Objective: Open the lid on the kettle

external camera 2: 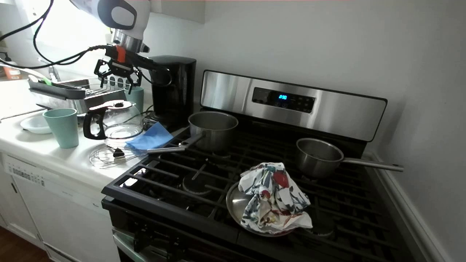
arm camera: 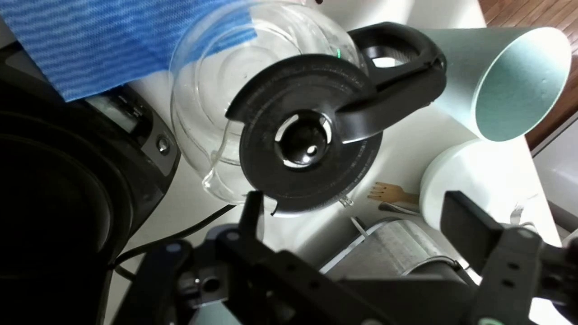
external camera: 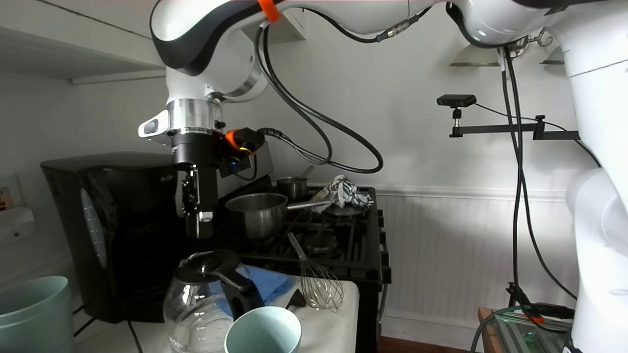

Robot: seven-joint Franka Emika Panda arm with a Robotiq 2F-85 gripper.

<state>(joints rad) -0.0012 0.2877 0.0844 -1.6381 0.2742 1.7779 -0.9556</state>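
The kettle, a round clear glass pot with a dark handle, stands upright on the white counter in both exterior views. It also fills the upper middle of the wrist view. Its dark round lid lies flat across the top in both exterior views. In the wrist view the lid shows a central hole beside the handle. My gripper is open and empty, with its fingers wide apart. It hangs above the kettle, not touching it, in both exterior views.
The black coffee machine stands close beside the kettle. A mint cup is by the handle, another mint cup behind. A blue cloth, a whisk and a white bowl are near. A saucepan sits on the stove.
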